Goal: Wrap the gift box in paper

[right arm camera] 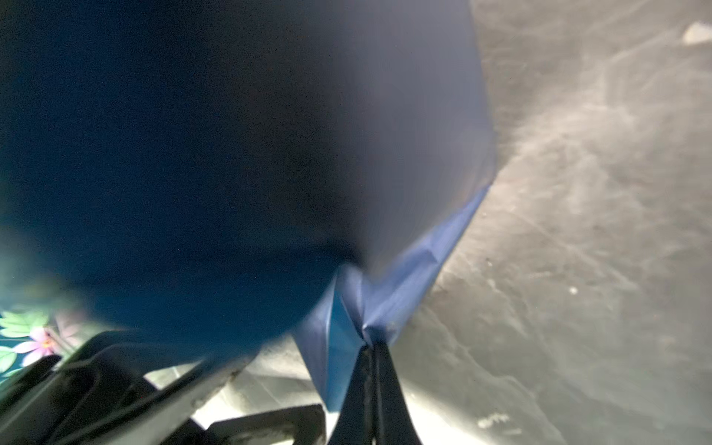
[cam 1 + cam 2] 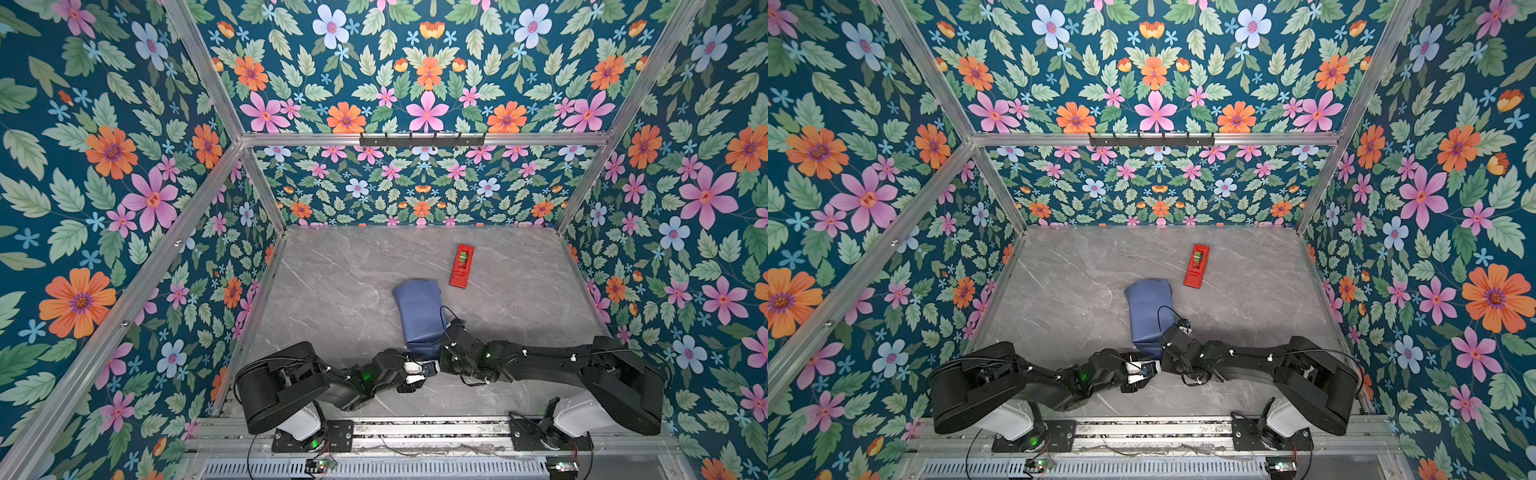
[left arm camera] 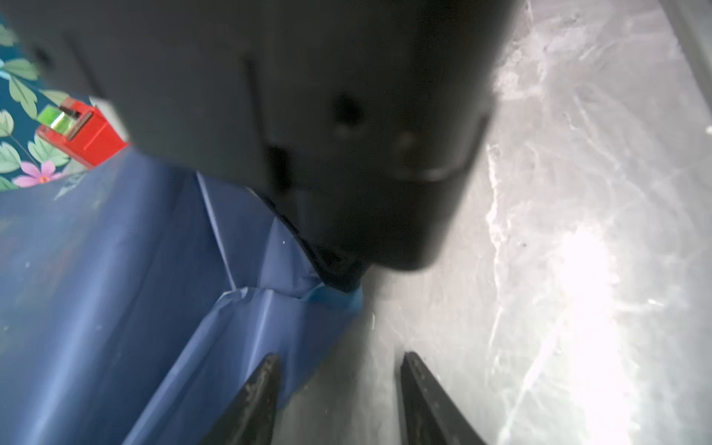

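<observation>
**A:** What has the right gripper got?

**B:** Its jaws are pinched tight on a folded corner of the paper.

**A:** And the left gripper?

**B:** Its jaws stand apart and grip nothing. The paper's edge lies at one finger.

**A:** Where's the paper?

**B:** It's a folded bundle mid-table, with its near end at both grippers. A red dispenser lies just beyond.

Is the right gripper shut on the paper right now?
Yes, the right wrist view shows the right gripper closed on a folded corner of the paper.
</observation>
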